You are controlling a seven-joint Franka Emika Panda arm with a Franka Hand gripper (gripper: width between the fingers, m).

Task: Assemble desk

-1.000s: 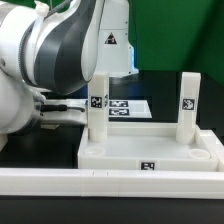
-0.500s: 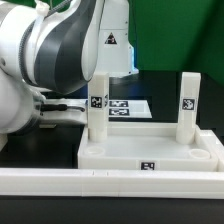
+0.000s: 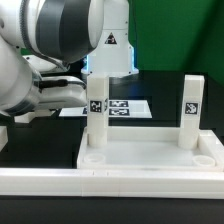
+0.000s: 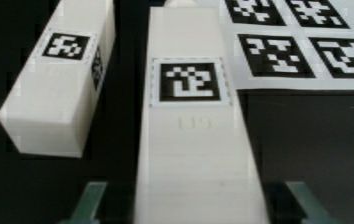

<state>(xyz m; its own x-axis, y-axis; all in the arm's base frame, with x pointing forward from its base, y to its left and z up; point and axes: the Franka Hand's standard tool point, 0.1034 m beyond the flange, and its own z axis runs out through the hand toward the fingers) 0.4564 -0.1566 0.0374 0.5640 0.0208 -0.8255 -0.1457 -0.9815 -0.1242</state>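
Note:
The desk top [image 3: 150, 150] lies near the front rail, a white tray with a raised rim. Two legs stand upright at its back corners, one [image 3: 97, 110] on the exterior view's left and one [image 3: 190, 110] on the right. In the wrist view a third white leg [image 4: 188, 130] with a square tag runs lengthwise between the fingers [image 4: 96, 200] of my gripper [image 4: 192, 205]. It looks nearer the camera than the leg beside it, off the table and held. The picture's edge cuts off the contact. A fourth leg [image 4: 58, 85] lies flat on the black table alongside.
The marker board [image 4: 307, 45] lies just beyond the held leg and shows behind the upright legs [image 3: 125, 106] in the exterior view. A long low white rail [image 3: 110, 182] runs along the front. My arm's bulk fills the exterior view's upper left.
In the last half second my arm has risen and shifted in the exterior view. The desk top and its two upright legs have moved slightly toward the front rail.

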